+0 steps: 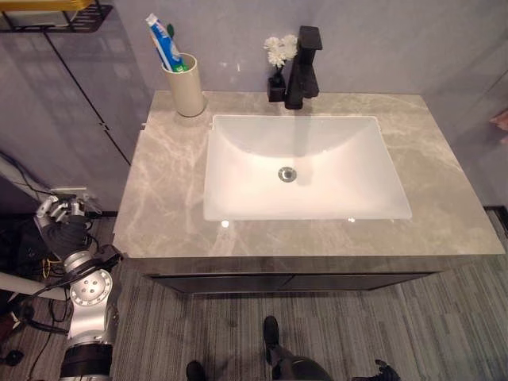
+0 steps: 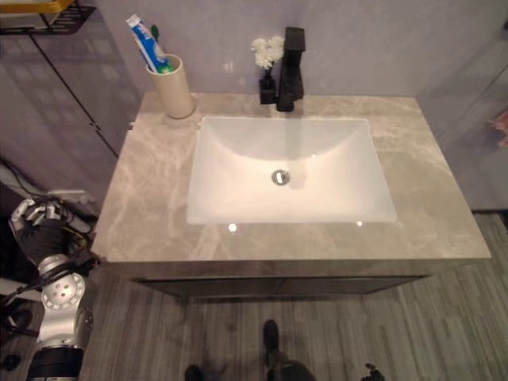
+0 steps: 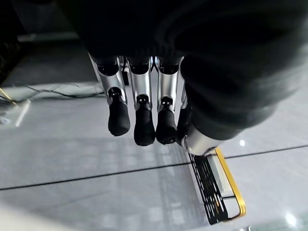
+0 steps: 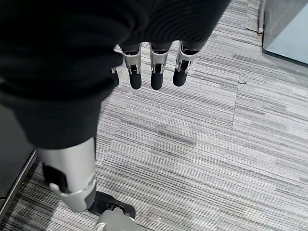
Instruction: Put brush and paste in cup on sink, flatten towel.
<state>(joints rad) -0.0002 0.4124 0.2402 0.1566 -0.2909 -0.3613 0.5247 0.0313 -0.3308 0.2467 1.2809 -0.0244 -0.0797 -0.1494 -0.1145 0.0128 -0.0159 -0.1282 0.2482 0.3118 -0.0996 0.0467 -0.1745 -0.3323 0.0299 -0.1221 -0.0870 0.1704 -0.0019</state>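
One toothbrush (image 1: 171, 32) and one paste tube (image 1: 163, 44) stand in one cup (image 1: 185, 86); left hand (image 1: 57, 213) and right hand (image 4: 154, 67) empty, fingers relaxed.

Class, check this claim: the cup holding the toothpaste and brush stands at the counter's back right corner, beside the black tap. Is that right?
Not quite. The cup, with the toothpaste and brush in it, stands at the counter's back left corner, apart from the black tap, which is behind the middle of the sink. The left eye view shows it.
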